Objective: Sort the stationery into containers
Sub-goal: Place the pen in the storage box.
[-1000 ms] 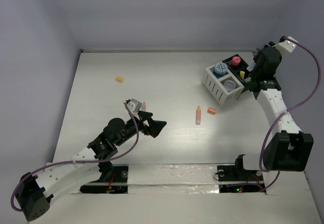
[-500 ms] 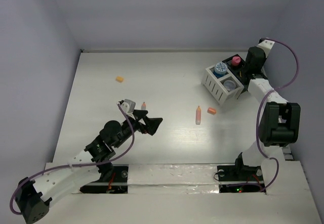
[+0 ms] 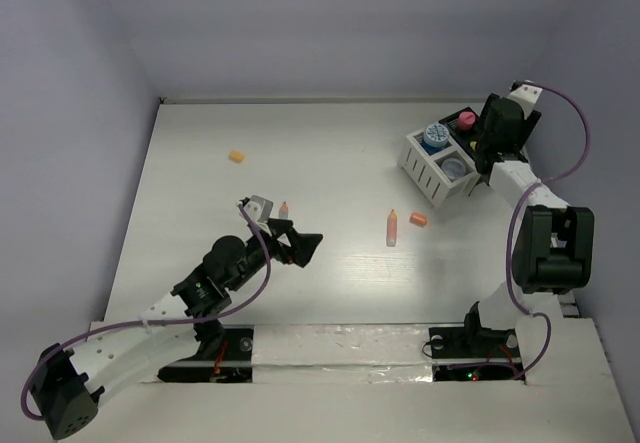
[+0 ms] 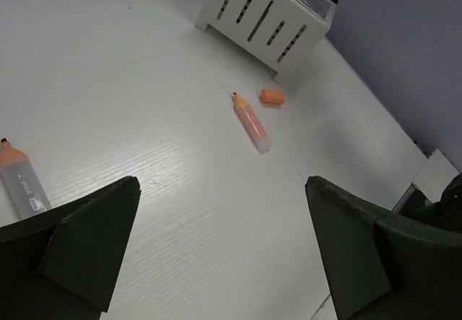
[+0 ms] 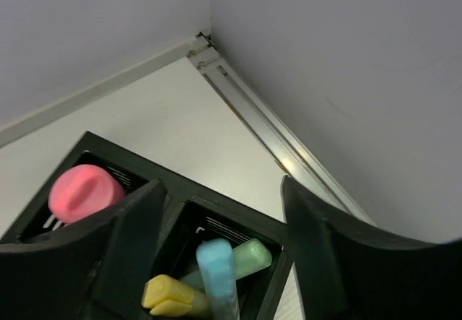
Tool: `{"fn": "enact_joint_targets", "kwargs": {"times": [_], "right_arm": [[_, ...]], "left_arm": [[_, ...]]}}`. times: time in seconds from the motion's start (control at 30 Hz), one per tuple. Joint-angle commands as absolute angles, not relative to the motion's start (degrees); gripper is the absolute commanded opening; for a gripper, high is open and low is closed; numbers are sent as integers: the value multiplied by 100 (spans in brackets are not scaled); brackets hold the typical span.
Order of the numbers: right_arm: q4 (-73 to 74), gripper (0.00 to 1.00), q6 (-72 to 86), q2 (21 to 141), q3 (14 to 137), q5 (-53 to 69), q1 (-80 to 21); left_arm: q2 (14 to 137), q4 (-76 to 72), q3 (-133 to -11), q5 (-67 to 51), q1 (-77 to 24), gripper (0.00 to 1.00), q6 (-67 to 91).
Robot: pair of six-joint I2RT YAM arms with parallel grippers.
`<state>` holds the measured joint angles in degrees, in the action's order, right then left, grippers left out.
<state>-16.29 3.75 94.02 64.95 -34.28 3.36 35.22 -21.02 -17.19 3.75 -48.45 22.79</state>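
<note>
The containers are one organizer, its white slatted half [image 3: 422,175] [image 4: 253,18] joined to a black half [image 3: 478,143] [image 5: 216,215]. My right gripper [image 3: 488,151] [image 5: 222,183] hangs open over a black compartment that holds a blue marker [image 5: 216,269], a mint one [image 5: 253,255] and a yellow one [image 5: 167,295]; its fingers touch none of them. A pink jar [image 3: 466,120] [image 5: 83,190] fills the neighbouring black cell. An orange marker [image 3: 392,227] [image 4: 251,123] and an orange cap [image 3: 418,220] [image 4: 273,97] lie on the table. My left gripper [image 3: 303,246] [image 4: 222,186] hovers wide open and empty, left of them.
A blue jar [image 3: 434,137] and a grey jar [image 3: 454,167] sit in the white cells. A clear marker with an orange tip [image 3: 284,208] [image 4: 20,183] lies beside my left wrist. A small orange piece [image 3: 237,156] lies far left. The back wall rises just behind the organizer.
My right gripper has swung in over the black compartment and its jaws have opened. The left arm has only shifted slightly.
</note>
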Motion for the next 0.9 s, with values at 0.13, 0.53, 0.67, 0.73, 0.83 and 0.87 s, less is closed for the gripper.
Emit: {"fn": "enact_joint_targets", "kwargs": {"times": [0.13, 0.53, 0.67, 0.73, 0.83, 0.87], "right_arm": [[-1319, 80, 730, 8447, 6732, -3085, 20], [456, 84, 1872, 7462, 5503, -1566, -2310], [738, 84, 1732, 7734, 5528, -557, -2671], [773, 84, 1635, 7883, 5633, -405, -2864], [712, 84, 1626, 7910, 5731, -168, -2918], [677, 84, 1661, 7867, 5722, -45, -2970]], "left_arm": [[3551, -2373, -1740, 536, -4869, 99, 2250], [3639, -2303, -1846, 949, -4869, 99, 2452], [3770, -2207, -1986, 1317, -4869, 99, 2601], [3875, -2093, -2082, 1589, -4869, 99, 2820], [4226, -1750, -2469, 2073, -4747, 99, 3181], [4497, -1549, -2731, 2205, -4746, 99, 3277]]}}
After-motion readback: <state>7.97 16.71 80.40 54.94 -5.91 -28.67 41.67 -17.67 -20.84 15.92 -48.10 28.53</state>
